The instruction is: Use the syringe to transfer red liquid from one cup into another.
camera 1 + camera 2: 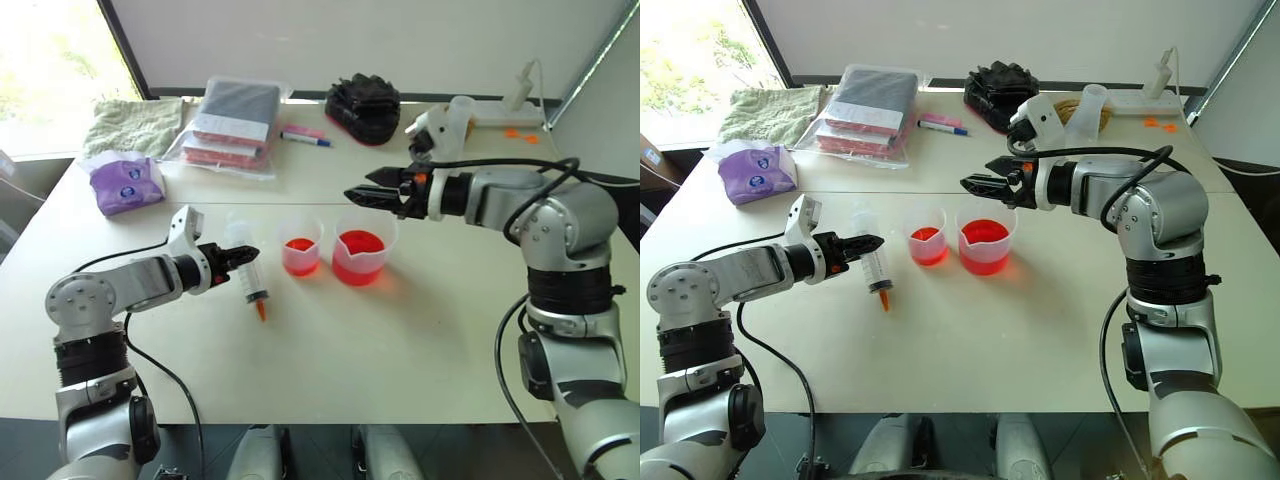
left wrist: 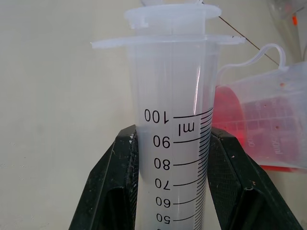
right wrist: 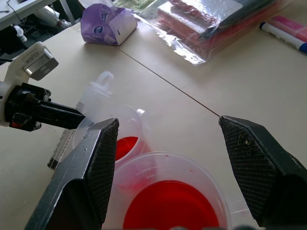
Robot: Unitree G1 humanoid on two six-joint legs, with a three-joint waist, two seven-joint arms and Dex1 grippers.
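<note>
Two black ridged pincers: left (image 1: 243, 255) clamping clear graduated syringe (image 1: 249, 272), right (image 1: 366, 193) wide.

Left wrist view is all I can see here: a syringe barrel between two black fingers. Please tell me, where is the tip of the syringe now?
Observer: The syringe hangs tip-down in the left pincer, its orange tip at the table, beside the cups, not in either.
Operator: Which cup is closer to it?
Observer: The smaller cup; the wider spouted cup stands on that cup's far side.
Operator: Is there liquid in both?
Observer: Yes, red liquid shows in both, more of it in the wider cup.
Operator: And the other pincer?
Observer: The right pincer is open above the wider cup, holding nothing.
</note>
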